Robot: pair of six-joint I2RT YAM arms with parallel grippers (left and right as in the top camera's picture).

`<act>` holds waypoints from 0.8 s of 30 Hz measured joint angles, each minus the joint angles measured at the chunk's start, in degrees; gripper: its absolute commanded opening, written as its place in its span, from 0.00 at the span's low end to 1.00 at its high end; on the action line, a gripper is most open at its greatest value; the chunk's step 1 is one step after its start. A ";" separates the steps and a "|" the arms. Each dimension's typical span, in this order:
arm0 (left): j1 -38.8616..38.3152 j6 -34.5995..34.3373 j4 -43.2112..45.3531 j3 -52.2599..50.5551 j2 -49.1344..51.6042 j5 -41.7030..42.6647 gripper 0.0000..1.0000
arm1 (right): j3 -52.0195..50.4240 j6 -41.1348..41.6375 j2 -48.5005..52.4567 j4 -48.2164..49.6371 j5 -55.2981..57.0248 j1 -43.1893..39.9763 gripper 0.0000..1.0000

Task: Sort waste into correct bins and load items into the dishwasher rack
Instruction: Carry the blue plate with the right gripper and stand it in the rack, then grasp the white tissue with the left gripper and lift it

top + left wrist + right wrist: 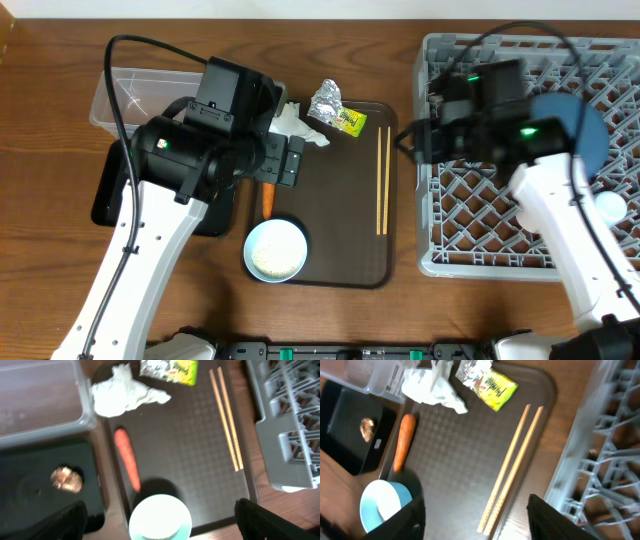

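Observation:
The dark brown serving tray (340, 225) holds a crumpled white tissue (295, 122), a foil ball (325, 100), a yellow-green wrapper (351, 122), a carrot (267, 198), wooden chopsticks (381, 180) and a bowl of rice (275, 250). A brown food lump (66, 479) lies in the black tray (30, 490). The clear tub (125, 90) looks empty. The blue plate (590, 130) sits in the grey rack (480, 250). My left gripper (160, 525) is open and empty above the bowl (160, 517) and carrot (126, 457). My right gripper (477, 520) is open and empty above the chopsticks (512, 467).
A pale round cup (608, 207) sits in the rack at the right edge. The rack's left wall (570, 475) stands close beside the serving tray's right rim. The left arm covers part of the black tray (110, 190). The pink cup is out of view.

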 measured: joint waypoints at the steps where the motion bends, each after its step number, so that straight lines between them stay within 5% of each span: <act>1: 0.02 -0.46 -0.33 0.00 -0.02 -0.31 0.85 | 0.00 1.38 0.07 0.02 2.01 1.97 0.53; 13: 4.52 -6.64 -6.36 0.00 -0.04 -3.65 0.85 | 0.00 11.39 4.37 2.49 16.02 12.24 0.57; 24: 4.50 -7.56 2.01 -5.11 1.95 -3.98 0.85 | 0.00 12.48 5.16 3.26 17.20 12.24 0.58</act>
